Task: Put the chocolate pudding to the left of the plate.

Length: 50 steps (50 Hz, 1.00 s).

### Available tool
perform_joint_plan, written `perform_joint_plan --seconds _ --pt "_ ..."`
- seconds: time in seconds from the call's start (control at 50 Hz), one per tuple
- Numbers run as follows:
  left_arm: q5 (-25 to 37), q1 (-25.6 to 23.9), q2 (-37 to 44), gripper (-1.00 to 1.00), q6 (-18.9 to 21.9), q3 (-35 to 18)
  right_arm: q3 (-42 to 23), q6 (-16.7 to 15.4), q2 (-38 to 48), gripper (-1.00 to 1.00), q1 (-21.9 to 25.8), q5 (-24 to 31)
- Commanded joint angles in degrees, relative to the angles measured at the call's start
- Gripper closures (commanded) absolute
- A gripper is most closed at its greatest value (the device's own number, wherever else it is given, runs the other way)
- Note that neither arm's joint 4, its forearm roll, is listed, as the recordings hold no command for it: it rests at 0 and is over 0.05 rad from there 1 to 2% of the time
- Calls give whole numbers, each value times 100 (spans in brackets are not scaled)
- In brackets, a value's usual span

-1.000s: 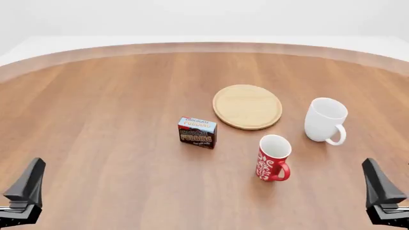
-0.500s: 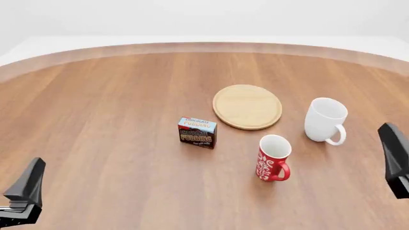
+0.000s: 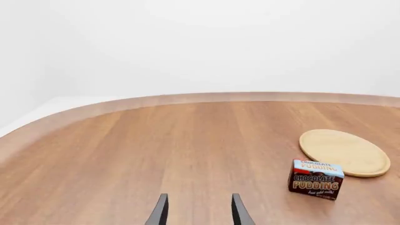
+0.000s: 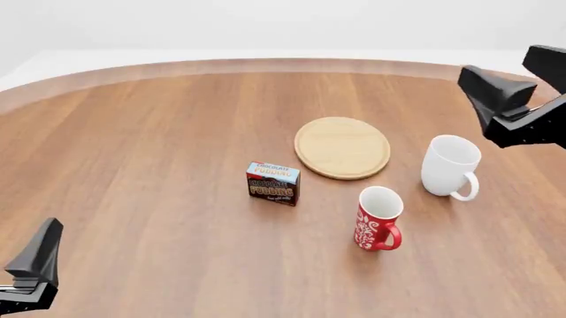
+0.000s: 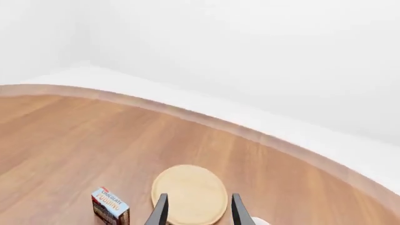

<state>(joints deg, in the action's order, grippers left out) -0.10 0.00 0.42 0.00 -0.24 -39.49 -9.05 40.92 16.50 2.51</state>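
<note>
The chocolate pudding (image 4: 273,183) is a small brown box with a light blue top. It stands upright on the table, just in front of and left of the plate (image 4: 342,147), a flat round light-wood disc. My left gripper (image 4: 37,264) hangs low at the near left corner, far from the box. Its fingers (image 3: 160,212) are apart with nothing between them, and the pudding (image 3: 315,179) and plate (image 3: 344,152) show ahead of it. My right gripper (image 4: 497,79) is raised at the far right, above the white mug. It is open and empty, looking down on the plate (image 5: 190,194) and pudding (image 5: 110,206).
A white mug (image 4: 449,165) stands right of the plate, handle toward the near side. A red patterned mug (image 4: 378,218) stands in front of the plate, right of the pudding. The round table's rim (image 4: 265,65) curves along the far side.
My right arm has swung up from the near right corner to high over the far right of the table. The left arm and all objects are unmoved.
</note>
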Motion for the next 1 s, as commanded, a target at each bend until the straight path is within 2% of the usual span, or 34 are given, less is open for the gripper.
perform_joint_plan --seconds 0.02,0.1,0.26,0.4,0.42,0.56,0.92,1.0 --pt "0 0 0 -100 0 0 -1241 -482 1268 -100 592 707" --pt "0 0 0 -100 0 0 -1648 -655 1679 -100 681 955" --pt "0 0 0 -100 0 0 -2196 -683 2320 -100 933 1284" --pt "0 0 0 -100 0 0 -2576 -627 2840 -100 1369 1784" --pt "0 0 0 -100 0 0 -2573 -707 2898 -100 1565 1852" --pt "0 0 0 -100 0 0 -2766 -718 3283 -100 1581 2055" --pt "0 0 0 -100 0 0 -2982 -736 3745 -100 1497 2089" --pt "0 0 0 -100 0 0 -2948 -723 3815 -100 1602 2113"
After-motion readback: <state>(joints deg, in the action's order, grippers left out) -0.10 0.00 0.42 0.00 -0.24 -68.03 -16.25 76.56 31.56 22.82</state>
